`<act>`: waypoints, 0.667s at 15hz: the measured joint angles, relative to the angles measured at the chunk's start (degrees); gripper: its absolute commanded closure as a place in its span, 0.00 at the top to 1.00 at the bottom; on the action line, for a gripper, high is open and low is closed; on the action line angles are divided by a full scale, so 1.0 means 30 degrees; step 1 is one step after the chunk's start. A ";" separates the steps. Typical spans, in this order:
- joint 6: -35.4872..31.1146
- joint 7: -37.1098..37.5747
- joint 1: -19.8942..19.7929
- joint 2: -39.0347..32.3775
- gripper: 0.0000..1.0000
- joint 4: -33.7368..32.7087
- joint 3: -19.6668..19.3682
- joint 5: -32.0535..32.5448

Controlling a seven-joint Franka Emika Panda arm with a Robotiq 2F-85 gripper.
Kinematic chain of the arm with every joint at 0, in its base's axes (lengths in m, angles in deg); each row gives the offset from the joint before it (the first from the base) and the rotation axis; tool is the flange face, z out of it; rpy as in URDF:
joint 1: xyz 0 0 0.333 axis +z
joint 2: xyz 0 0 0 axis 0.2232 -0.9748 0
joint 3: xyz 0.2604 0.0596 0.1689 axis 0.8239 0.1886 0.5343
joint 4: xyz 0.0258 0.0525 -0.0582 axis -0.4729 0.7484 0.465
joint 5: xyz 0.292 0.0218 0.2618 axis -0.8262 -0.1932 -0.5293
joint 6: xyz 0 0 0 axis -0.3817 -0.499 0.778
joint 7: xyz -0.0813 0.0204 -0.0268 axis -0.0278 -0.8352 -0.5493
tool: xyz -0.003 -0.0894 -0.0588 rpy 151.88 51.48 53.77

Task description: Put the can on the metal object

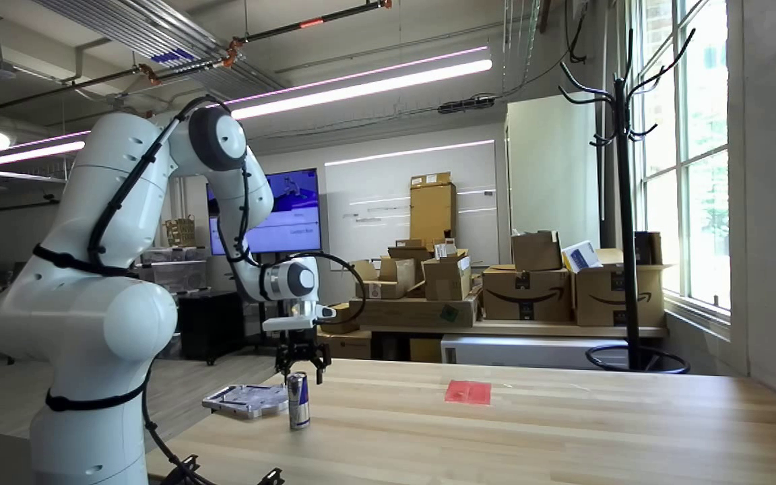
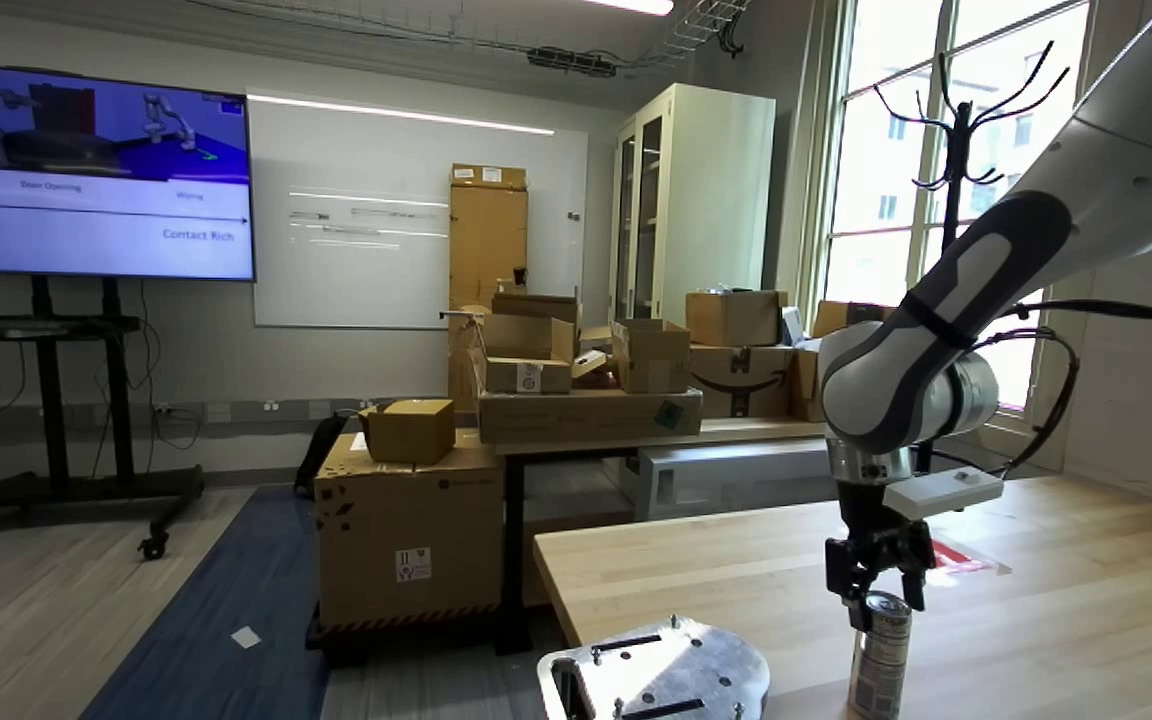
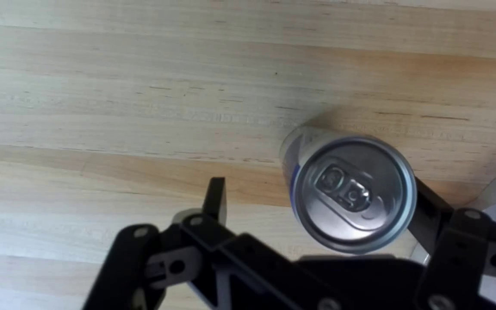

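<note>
The can (image 1: 299, 404) stood upright on the desk (image 1: 563, 431), its silver and dark blue-purple side printed with text; in an exterior view a panel of fine lines showed low on it, and any brand name was too small to read. The claw (image 2: 887, 610) hung at the can's top with its fingers (image 3: 215, 198) apart. In the wrist view the lid (image 3: 336, 224) and its pull tab (image 3: 343, 187) lay between them, nearer the finger at the right; I could not tell whether that finger touched the can. The metal object (image 2: 681, 668) lay flat on the desk just beside the can, apart from it, its upper face slotted and drilled. A flat red piece (image 1: 467, 392) lay well apart from both. The clearest writing was on the screen (image 2: 86, 240), where an exterior view showed "Door Opening" and, lower down, "Contact Rich"; other words were cut off or blurred. Behind, two cardboard boxes (image 1: 499, 306) bore Amazon's curved arrow, and a long carton (image 1: 401, 312) carried a dark green sticker (image 1: 449, 313). A large carton (image 2: 366, 570) had a white label (image 2: 413, 564), its print too small to read, above a band of slanted stripes (image 2: 406, 617).
</note>
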 measured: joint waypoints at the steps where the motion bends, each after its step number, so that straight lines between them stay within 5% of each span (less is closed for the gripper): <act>1: 0.0000 -0.0006 -0.0019 -0.0044 0.74 0.0000 0.0000 -0.0026; 3: 0.0000 -0.0054 -0.0023 -0.0095 0.71 0.0000 0.0001 -0.0129; 8: -0.0001 -0.0185 -0.0023 -0.0100 0.34 0.0000 0.0007 -0.0269; 10: -0.0006 -0.0187 -0.0023 -0.0086 0.33 0.0006 0.0002 -0.0275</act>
